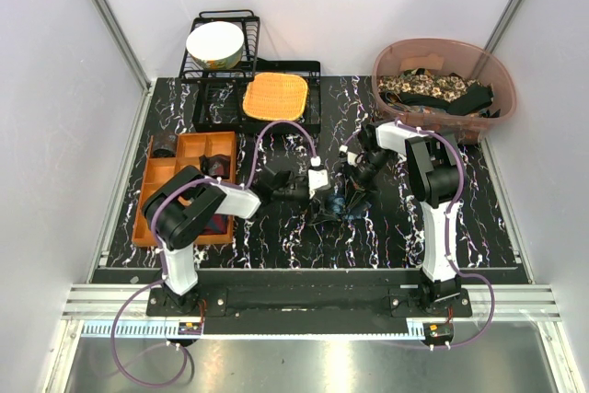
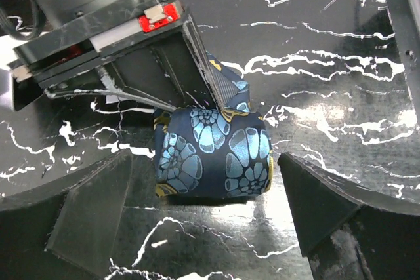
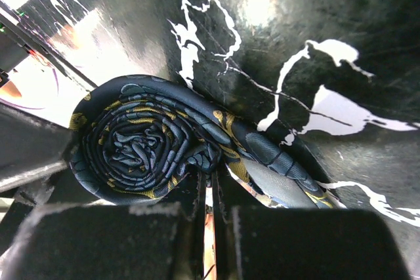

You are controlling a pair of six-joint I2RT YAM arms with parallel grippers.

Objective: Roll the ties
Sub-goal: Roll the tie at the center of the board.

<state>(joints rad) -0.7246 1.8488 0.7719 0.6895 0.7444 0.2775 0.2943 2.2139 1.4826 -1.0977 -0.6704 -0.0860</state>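
Observation:
A dark blue tie (image 2: 213, 152) with teal and yellow print lies rolled into a tight coil on the black marble tabletop, mid-table in the top view (image 1: 343, 202). My left gripper (image 2: 205, 165) is open, its fingertips either side of the roll and low on the table; it shows in the top view (image 1: 324, 202). My right gripper (image 3: 211, 191) comes from above and is shut on an outer layer of the tie (image 3: 138, 139), beside the coil's spiral end. It shows in the left wrist view (image 2: 213, 93) and the top view (image 1: 355, 184). The tie's loose tail (image 3: 282, 175) runs off to the right.
An orange tray (image 1: 158, 172) at the left holds rolled ties (image 1: 217, 165). A brown tub (image 1: 386, 63) at the back right holds several loose ties (image 1: 433, 89). A black rack (image 1: 207, 98) at the back holds a bowl (image 1: 215, 43) and an orange woven mat (image 1: 274, 97).

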